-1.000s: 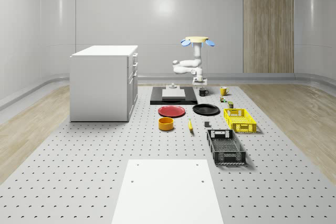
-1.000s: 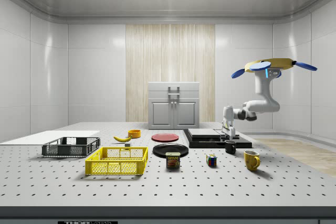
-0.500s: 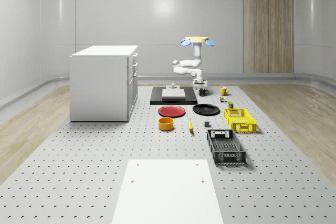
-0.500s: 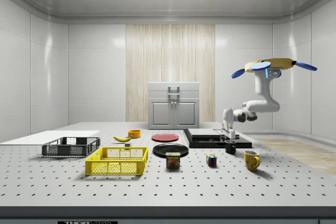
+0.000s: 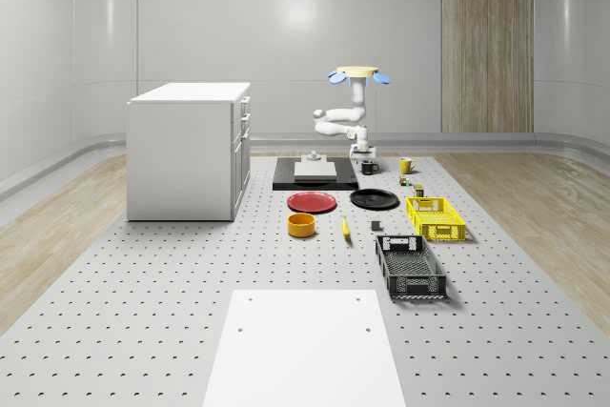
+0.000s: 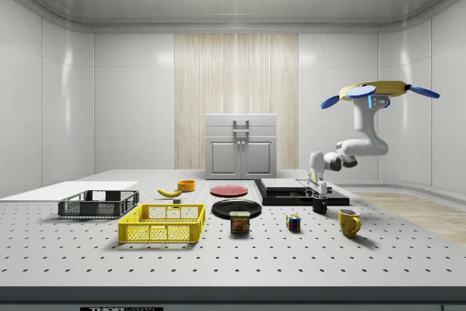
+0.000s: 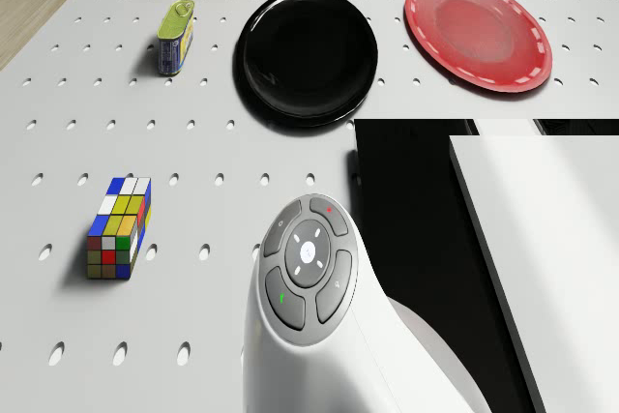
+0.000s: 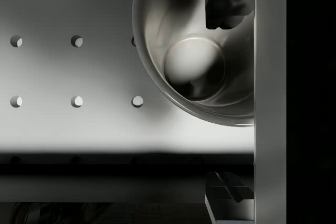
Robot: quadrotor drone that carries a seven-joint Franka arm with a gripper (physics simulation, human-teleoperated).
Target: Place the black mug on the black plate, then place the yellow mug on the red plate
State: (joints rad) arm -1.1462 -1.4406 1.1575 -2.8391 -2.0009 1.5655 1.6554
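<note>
While the side view shows the gripper (image 6: 318, 196) at the black mug (image 6: 319, 205), its grip stays unclear.

Two words can be read — "SPAM", printed on the label of the small can (image 6: 239, 222) standing on the worktop (image 6: 218, 260) just right of the yellow crate (image 6: 163, 223) in the side view. The other is "THORLABS", partly cut off along the side view's bottom edge.
</note>
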